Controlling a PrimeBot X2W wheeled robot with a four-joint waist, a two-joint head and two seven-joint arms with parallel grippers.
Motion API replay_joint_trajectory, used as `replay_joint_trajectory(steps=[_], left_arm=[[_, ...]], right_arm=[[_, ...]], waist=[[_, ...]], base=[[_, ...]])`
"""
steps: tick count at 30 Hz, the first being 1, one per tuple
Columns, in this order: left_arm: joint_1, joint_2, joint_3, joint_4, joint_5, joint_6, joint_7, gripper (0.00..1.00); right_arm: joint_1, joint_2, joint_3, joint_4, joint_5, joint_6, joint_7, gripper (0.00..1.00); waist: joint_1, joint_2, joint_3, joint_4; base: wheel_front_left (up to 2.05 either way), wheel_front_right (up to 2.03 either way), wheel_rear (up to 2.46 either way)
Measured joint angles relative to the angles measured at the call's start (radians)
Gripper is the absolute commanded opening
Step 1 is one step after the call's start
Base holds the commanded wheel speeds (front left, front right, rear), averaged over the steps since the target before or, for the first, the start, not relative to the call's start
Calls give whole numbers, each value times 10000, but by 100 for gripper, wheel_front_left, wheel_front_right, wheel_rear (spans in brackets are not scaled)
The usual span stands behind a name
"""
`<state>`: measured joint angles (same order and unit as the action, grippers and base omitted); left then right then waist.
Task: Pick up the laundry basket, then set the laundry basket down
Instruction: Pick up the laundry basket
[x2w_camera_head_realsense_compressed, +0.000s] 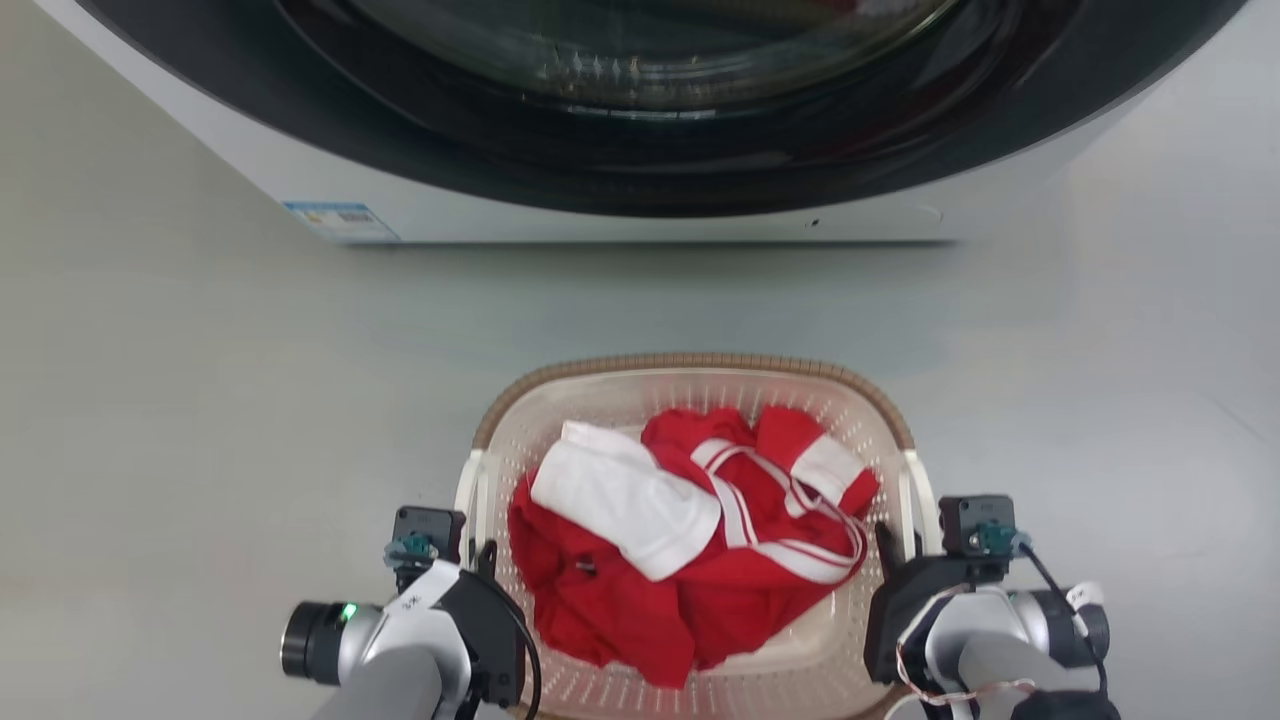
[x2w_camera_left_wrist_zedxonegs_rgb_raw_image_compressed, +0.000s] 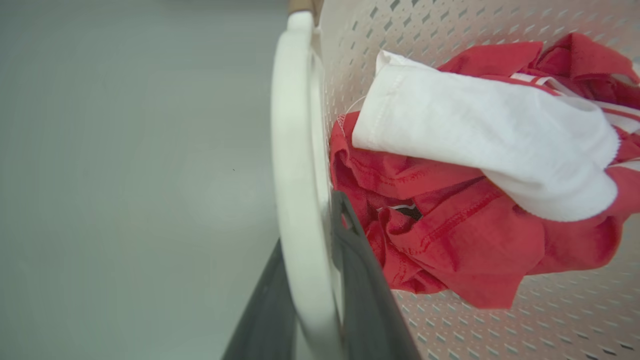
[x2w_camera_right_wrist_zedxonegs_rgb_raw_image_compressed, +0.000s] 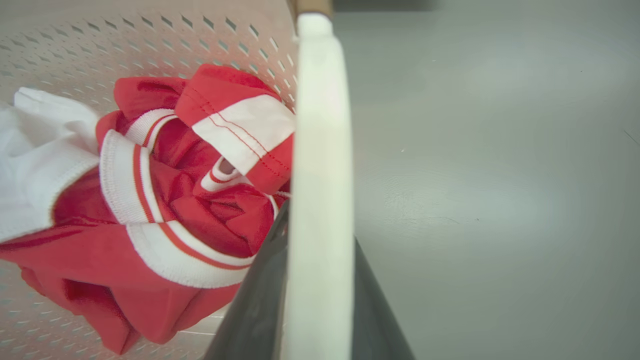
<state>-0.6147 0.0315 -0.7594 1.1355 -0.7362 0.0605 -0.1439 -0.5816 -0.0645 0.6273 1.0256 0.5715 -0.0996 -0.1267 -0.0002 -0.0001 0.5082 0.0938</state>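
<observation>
The laundry basket (x2w_camera_head_realsense_compressed: 690, 362) is between the left end effector (x2w_camera_head_realsense_compressed: 480, 552) and the right end effector (x2w_camera_head_realsense_compressed: 898, 540), near the washing machine (x2w_camera_head_realsense_compressed: 420, 190). Red and white clothes (x2w_camera_head_realsense_compressed: 690, 530) lie inside it.

In the left wrist view, two dark fingers (x2w_camera_left_wrist_zedxonegs_rgb_raw_image_compressed: 360, 280) squeeze the white left handle (x2w_camera_left_wrist_zedxonegs_rgb_raw_image_compressed: 295, 175).

In the right wrist view, the fingers squeeze the right handle (x2w_camera_right_wrist_zedxonegs_rgb_raw_image_compressed: 317, 150) too.

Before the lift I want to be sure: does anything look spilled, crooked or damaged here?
Nothing stands out. The laundry basket looks whole, the red and white clothes lie inside its rim, and the left gripper and right gripper each straddle a handle.
</observation>
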Motion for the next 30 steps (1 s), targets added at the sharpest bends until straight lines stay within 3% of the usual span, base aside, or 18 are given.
replay_joint_trajectory(steps=[11,30], left_arm=[[1086,17,-257,366,-288,-178,545,0],[2293,33,-508,627,-752,-353,1026,0]], right_arm=[[877,6,1239,-77,734,-155,1020,0],[1953,13,2316,-148,1994,-274,1875,0]], waist=[[0,0,-1535,-190],[1,0,-3572,-460]], base=[[0,0,0],[0,0,0]])
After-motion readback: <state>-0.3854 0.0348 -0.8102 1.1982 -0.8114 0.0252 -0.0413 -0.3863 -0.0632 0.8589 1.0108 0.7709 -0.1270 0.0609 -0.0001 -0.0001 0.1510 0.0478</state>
